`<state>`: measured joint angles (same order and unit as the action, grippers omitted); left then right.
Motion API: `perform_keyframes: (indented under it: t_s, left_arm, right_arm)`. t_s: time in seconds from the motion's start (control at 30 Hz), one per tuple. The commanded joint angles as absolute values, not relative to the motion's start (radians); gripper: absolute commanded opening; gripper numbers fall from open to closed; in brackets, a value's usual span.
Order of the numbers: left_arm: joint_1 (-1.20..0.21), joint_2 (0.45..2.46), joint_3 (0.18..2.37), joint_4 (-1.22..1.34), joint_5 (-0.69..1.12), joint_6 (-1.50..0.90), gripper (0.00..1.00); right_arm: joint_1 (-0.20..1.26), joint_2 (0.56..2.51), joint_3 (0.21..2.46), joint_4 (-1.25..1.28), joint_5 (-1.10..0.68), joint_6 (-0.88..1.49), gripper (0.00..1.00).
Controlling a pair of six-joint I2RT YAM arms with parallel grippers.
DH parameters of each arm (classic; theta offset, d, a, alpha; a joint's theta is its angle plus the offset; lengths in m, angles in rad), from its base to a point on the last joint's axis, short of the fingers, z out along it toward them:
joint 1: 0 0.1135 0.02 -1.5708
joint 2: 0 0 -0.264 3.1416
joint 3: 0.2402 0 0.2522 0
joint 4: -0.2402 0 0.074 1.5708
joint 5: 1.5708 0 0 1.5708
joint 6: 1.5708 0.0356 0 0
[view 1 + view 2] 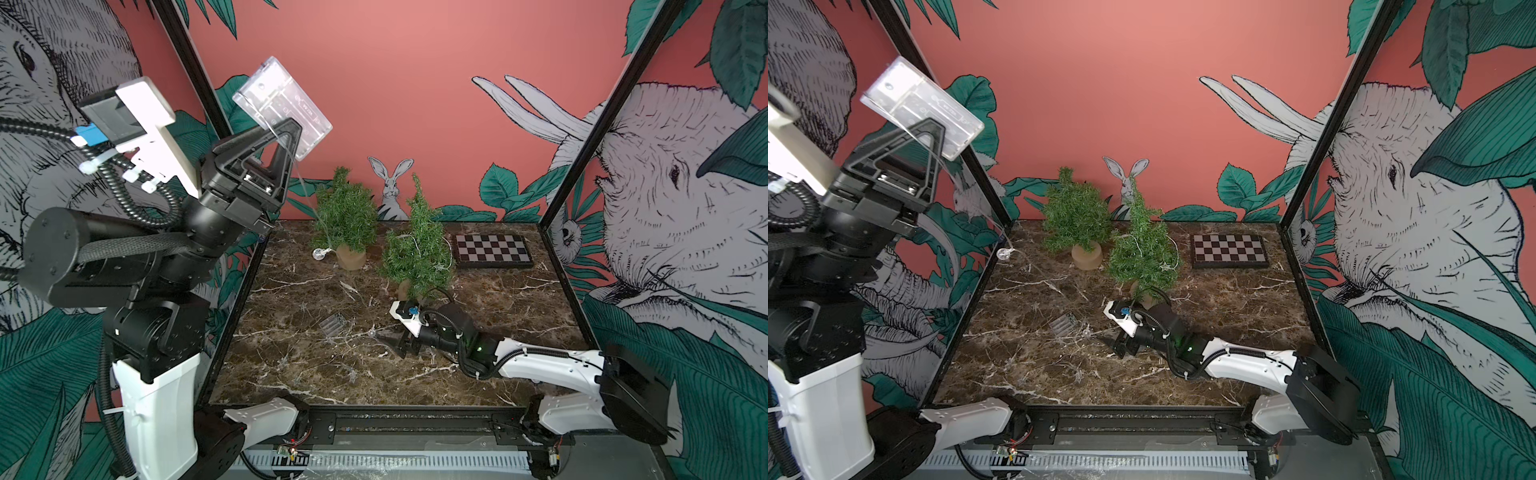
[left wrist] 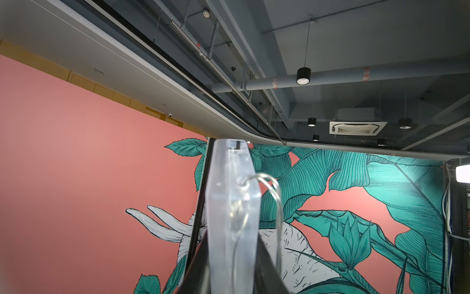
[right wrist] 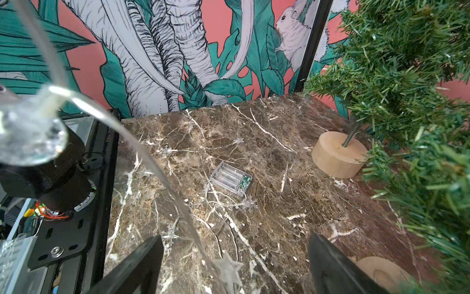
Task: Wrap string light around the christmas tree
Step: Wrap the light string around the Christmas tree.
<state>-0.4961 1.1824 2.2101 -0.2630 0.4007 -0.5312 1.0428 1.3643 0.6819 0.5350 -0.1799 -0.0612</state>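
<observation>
Left pincer (image 1: 286, 124) pinches battery box (image 1: 282, 106) high, right pincer (image 1: 392, 347) spread low over counter (image 1: 519, 316); near tree (image 1: 415, 249) shows one loop (image 1: 450, 255), wrapping looks mostly undone.

The far tree (image 1: 345, 212) and near tree (image 1: 415, 249) are crowding the desk's (image 1: 519, 332) back, a chessboard (image 1: 492, 250) sitting to their right. A wire (image 2: 280, 219) is hanging from the raised clear case (image 1: 282, 108) beside the far tree. Loose star lights (image 3: 250, 203) and a battery box (image 3: 232, 181) are littering the open front.
</observation>
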Motion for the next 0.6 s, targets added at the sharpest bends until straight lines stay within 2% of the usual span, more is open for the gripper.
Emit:
perform_keyframes:
  t_s: [0.0,0.2,0.27,0.4,0.5,0.57]
  left_arm:
    - [-0.491,1.157,2.237,-0.248,0.377,-0.533,0.0]
    - [-0.49,1.126,2.244,-0.293,0.343,-0.493,0.0]
    - [-0.491,1.105,2.235,-0.323,0.326,-0.466,0.0]
    - [-0.491,1.033,2.129,-0.352,0.261,-0.403,0.0]
    - [-0.491,0.983,2.057,-0.378,0.17,-0.339,0.0]
    - [-0.491,0.962,2.035,-0.395,0.117,-0.304,0.0]
  right_arm:
    - [1.061,1.403,0.717,0.696,-0.098,-0.072,0.85]
    - [1.067,1.432,0.784,0.77,0.028,-0.054,0.5]
    - [1.067,1.413,0.813,0.767,0.019,-0.047,0.38]
    - [1.071,1.36,0.952,0.539,-0.126,-0.058,0.19]
    - [1.098,1.325,0.986,0.497,-0.108,-0.074,0.0]
    - [1.119,1.301,1.008,0.479,-0.08,-0.101,0.0]
